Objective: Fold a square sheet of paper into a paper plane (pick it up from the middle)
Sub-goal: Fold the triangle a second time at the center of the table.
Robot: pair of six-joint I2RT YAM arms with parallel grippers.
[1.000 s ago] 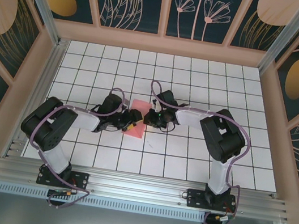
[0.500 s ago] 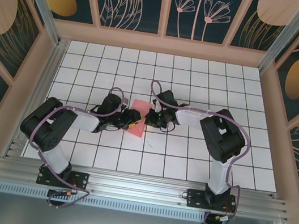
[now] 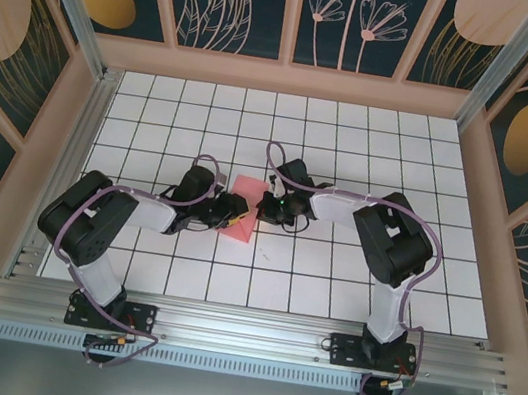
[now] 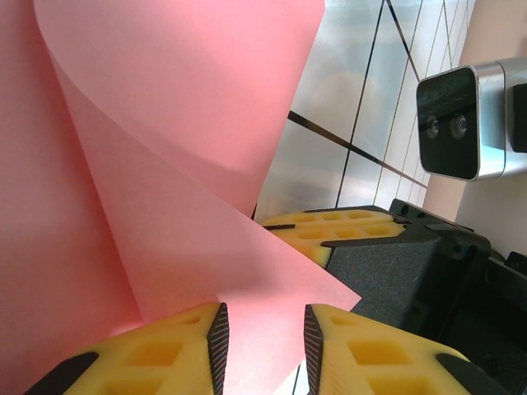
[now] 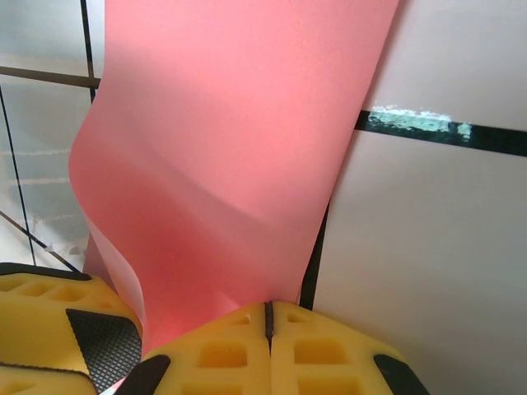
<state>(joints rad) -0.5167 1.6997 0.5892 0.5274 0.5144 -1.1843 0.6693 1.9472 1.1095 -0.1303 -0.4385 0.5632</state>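
Two claws nose to nose at the middle of the white gridded bench [image 3: 356,132], the square sheet of paper [image 3: 237,227] between them, pink-red and bowed rather than flat. At left, the left claw [image 3: 232,212], low against the sheet's left side. From its wrist camera: left claw [image 4: 263,329] narrow but not closed, yellow pads [image 4: 165,354] apart, an edge of the paper in the gap, the rest curling above. At right, the right claw [image 3: 261,206], at the sheet's right edge. From its wrist camera: right claw [image 5: 268,317] closed tight, pads together on a lower corner of the paper, a curved pink-red face rising beyond.
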